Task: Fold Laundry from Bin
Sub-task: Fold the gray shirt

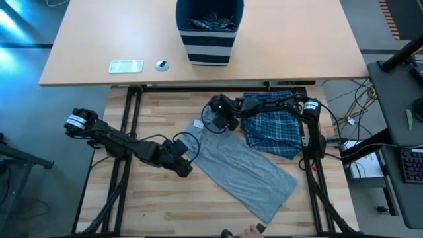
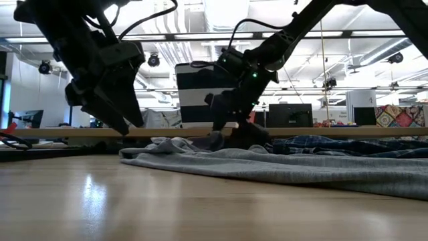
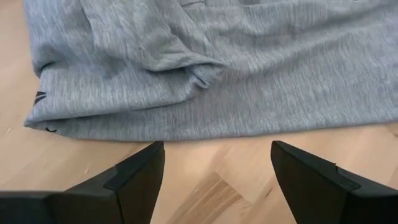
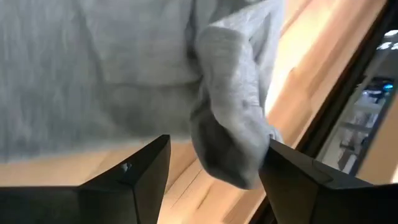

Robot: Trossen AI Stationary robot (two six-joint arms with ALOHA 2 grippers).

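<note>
The grey T-shirt [image 1: 244, 168] lies spread slantwise on the wooden table, one end bunched at the far side. A blue plaid garment [image 1: 272, 125] lies crumpled against its far right edge. The navy striped bin [image 1: 209, 30] stands on the far table with more cloth inside. My left gripper [image 3: 214, 146] hangs open over bare wood just short of the shirt's left edge [image 3: 186, 134], touching nothing. My right gripper [image 4: 214, 140] is open at the shirt's bunched far end [image 1: 213, 125]. My right gripper has a hanging fold of the grey T-shirt's far end [image 4: 233, 143] standing between its open fingers. The fold lies against the inner side of one finger [image 4: 280, 168], clear of the other. The fingers come slanting down from the far right. Whether the cloth is still borne, I cannot tell.
A pale flat device [image 1: 125, 65] and a small round thing [image 1: 162, 65] lie on the far table, left of the bin. A person's hand [image 1: 248, 231] shows at the near edge. Bare wood [image 1: 165, 205] lies at the near left.
</note>
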